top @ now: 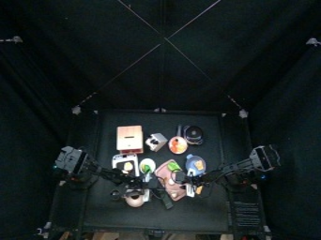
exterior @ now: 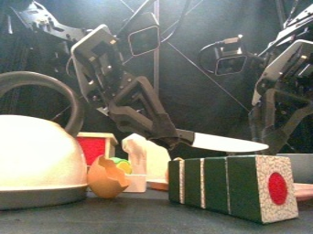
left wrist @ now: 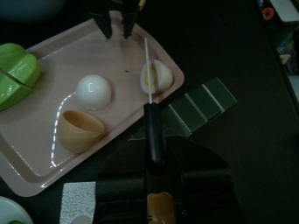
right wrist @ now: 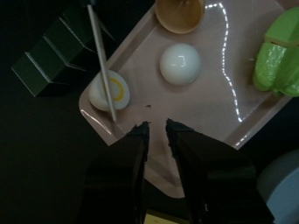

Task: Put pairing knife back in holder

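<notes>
A: Top view: where is the holder (top: 129,138) seen?
B: In front of the pink tray, close to the arms.
A: Left wrist view?
B: The knife (left wrist: 149,114) is clamped in the left tool (left wrist: 153,179), over the pink tray (left wrist: 47,153).
A: Right wrist view?
B: The right tool (right wrist: 163,131) is parted, empty. Carrying is judged underway; slot alignment is needed next.
</notes>
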Controlling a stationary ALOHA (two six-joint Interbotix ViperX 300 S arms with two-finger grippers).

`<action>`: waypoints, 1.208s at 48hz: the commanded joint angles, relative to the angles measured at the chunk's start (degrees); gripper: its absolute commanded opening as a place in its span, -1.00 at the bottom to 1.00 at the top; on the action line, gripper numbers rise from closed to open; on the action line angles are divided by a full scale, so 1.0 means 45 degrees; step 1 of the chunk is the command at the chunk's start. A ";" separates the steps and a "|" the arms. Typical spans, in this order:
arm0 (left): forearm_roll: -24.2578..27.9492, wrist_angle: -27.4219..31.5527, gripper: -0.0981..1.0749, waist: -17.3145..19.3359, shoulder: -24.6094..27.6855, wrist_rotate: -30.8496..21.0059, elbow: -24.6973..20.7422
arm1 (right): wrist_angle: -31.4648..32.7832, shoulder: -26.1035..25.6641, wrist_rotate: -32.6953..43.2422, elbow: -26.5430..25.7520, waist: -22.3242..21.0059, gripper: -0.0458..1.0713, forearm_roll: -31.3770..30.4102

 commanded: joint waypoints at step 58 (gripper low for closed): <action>-0.1797 1.1230 -0.27 0.6855 -0.7402 -0.1582 0.0488 | -0.4082 0.0254 -0.0020 -0.2441 -0.8066 -0.14 -0.1641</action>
